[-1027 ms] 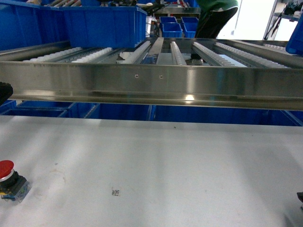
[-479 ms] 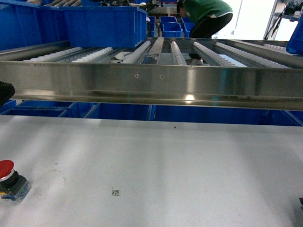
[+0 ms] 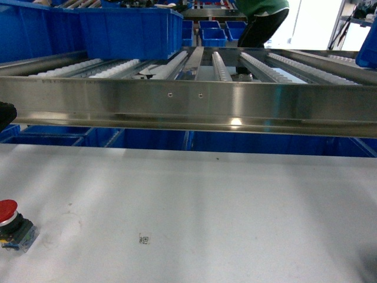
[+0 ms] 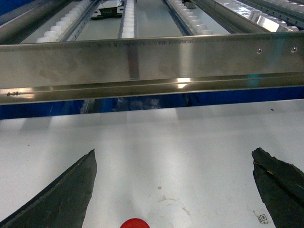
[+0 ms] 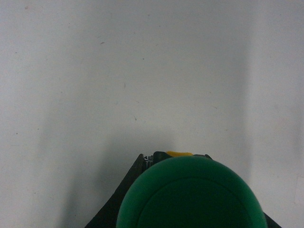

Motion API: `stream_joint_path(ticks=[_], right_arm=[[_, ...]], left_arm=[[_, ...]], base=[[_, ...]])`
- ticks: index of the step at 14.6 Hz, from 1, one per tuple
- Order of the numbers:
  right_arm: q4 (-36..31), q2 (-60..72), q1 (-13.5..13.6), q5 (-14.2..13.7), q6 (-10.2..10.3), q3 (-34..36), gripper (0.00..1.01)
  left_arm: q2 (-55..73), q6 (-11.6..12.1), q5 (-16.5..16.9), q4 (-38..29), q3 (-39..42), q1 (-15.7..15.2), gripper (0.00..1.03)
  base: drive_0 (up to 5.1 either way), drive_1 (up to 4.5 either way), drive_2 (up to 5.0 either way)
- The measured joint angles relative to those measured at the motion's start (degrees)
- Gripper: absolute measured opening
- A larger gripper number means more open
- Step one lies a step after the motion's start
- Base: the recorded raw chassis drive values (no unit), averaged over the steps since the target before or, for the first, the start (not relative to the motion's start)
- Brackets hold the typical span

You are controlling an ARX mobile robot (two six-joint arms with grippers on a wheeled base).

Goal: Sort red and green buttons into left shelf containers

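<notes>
The red button (image 3: 7,214), a red mushroom cap on a dark body, stands on the white table at the lower left of the head view. Its cap (image 4: 134,223) just shows at the bottom edge of the left wrist view, between and behind the tips of my left gripper (image 4: 173,153), which is open and holds nothing. The green button (image 5: 190,194) fills the bottom of the right wrist view, with my right gripper (image 5: 175,156) shut on it above the table. Large blue bins (image 3: 123,29), the left shelf containers, sit on the roller shelf at the upper left.
A steel shelf rail (image 3: 188,100) runs across the head view, with roller tracks (image 3: 221,66) behind it. More blue bins (image 3: 147,140) stand under it. A person in green (image 3: 265,17) is behind the shelf. A small code sticker (image 3: 144,239) lies on the table.
The dark tip of my right gripper has slipped out of the head view at the lower right edge. The person behind the shelf has shifted. The red button has not moved.
</notes>
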State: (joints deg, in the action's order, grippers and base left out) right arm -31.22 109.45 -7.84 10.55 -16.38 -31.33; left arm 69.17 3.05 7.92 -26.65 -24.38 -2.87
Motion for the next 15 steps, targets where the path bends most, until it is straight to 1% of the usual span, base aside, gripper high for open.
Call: stream_joint_path(ticks=[2, 3, 5, 6, 7, 8, 9, 10, 12, 15], right_arm=[[-3.2, -1.3, -0.3, 0.7, 0.5, 2.6, 0.27], [-5.8, -4.9, -1.3, 1.9, 1.2, 5.6, 0.27], [-9.7, -16.1, -3.9, 4.2, 4.1, 10.6, 0.27], [-9.3, -21.8, -4.6, 5.0, 4.9, 12.8, 0.27], [-7.7, -27.4, -4.9, 6.1, 5.7, 15.4, 0.27], [-2.5, -37.5, -5.9, 8.2, 7.0, 19.1, 0.27], [1.6, -46.6, -6.8, 9.0, 7.8, 20.3, 0.27], [3.3, -50.6, -7.2, 9.2, 7.8, 20.8, 0.27], [7.6, -59.2, -7.2, 9.4, 7.7, 22.5, 0.27], [8.0, -60.3, -7.1, 9.2, 7.7, 23.1, 0.26]], left_arm=[[0.0, 0.0, 0.0, 0.0, 0.0, 0.0, 0.98], [0.0, 0.0, 0.0, 0.0, 0.0, 0.0, 0.98], [0.0, 0.0, 0.0, 0.0, 0.0, 0.0, 0.98], [0.0, 0.0, 0.0, 0.0, 0.0, 0.0, 0.98], [0.0, 0.0, 0.0, 0.0, 0.0, 0.0, 0.98], [0.0, 0.0, 0.0, 0.0, 0.0, 0.0, 0.98], [0.0, 0.0, 0.0, 0.0, 0.0, 0.0, 0.98], [0.0, 0.0, 0.0, 0.0, 0.0, 0.0, 0.98], [0.0, 0.0, 0.0, 0.0, 0.0, 0.0, 0.98], [0.0, 0.0, 0.0, -0.1, 0.0, 0.0, 0.98]], base=[[0.0, 0.00, 0.0], [0.0, 0.00, 0.0], [0.0, 0.00, 0.0], [0.0, 0.00, 0.0], [0.0, 0.00, 0.0], [0.0, 0.00, 0.0], [0.0, 0.00, 0.0], [0.0, 0.00, 0.0], [0.0, 0.00, 0.0], [0.0, 0.00, 0.0]])
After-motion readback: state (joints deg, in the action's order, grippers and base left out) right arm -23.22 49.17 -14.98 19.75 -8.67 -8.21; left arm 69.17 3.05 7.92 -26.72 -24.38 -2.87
